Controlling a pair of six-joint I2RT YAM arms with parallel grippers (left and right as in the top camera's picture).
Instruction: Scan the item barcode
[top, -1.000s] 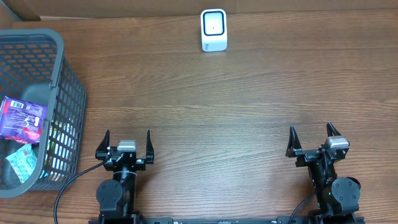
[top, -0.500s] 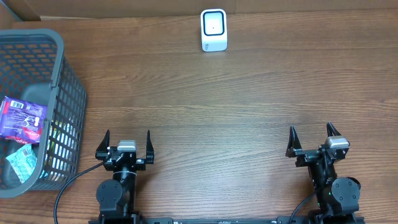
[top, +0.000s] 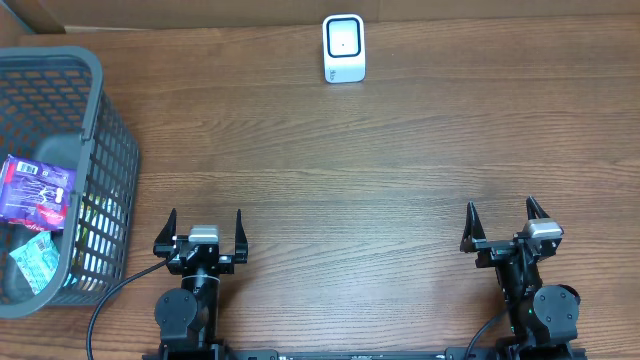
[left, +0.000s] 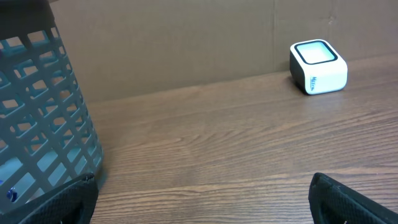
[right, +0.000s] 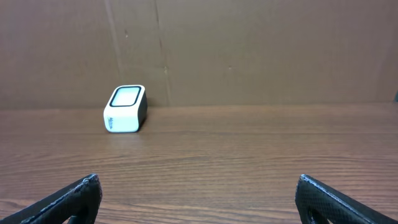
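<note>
A white barcode scanner (top: 344, 48) with a dark-rimmed window stands at the far middle of the wooden table; it also shows in the left wrist view as the scanner (left: 318, 66) and in the right wrist view as the scanner (right: 125, 108). A purple packet (top: 35, 190) with a white barcode label lies in the grey mesh basket (top: 95, 120) at the left, above a green packet (top: 35, 262). My left gripper (top: 205, 228) stands open near the front edge, just right of the basket. My right gripper (top: 504, 222) is open at the front right. Both hold nothing.
A brown cardboard wall (right: 249, 50) runs along the table's far edge behind the scanner. The basket wall (left: 43, 118) rises close on the left of my left gripper.
</note>
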